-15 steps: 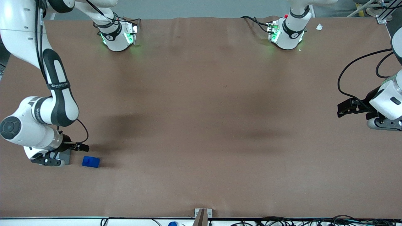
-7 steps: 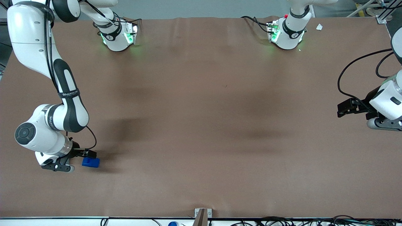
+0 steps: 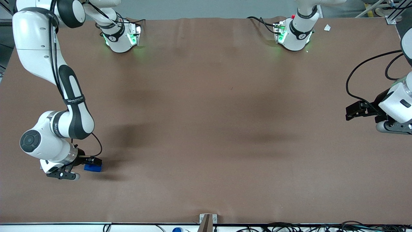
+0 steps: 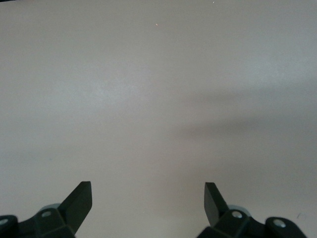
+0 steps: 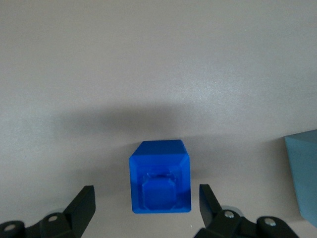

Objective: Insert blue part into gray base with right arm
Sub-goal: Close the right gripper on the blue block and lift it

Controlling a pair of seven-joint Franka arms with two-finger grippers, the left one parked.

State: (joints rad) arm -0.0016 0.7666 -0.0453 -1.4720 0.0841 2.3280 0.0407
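Note:
The blue part [image 3: 94, 167] lies on the brown table [image 3: 206, 129] at the working arm's end, fairly near the front camera. My right gripper [image 3: 92, 161] hangs just over it. In the right wrist view the blue part [image 5: 160, 177] lies between the open fingertips [image 5: 87, 194], with a gap on each side and touching neither; my gripper [image 5: 145, 188] straddles it. A corner of the gray base [image 5: 304, 176] shows beside the blue part in that view. In the front view the arm's wrist hides the gray base.
Two arm bases [image 3: 120, 37] [image 3: 294, 33] with green lights stand at the table edge farthest from the camera. The parked arm's gripper [image 3: 357, 109] and its looping cables sit at the table's other end. A small bracket [image 3: 207, 219] is fixed at the near edge.
The right arm has swung toward the parked arm's end, off the gray base and over the blue part. The gripper now straddles the blue part, which has not moved.

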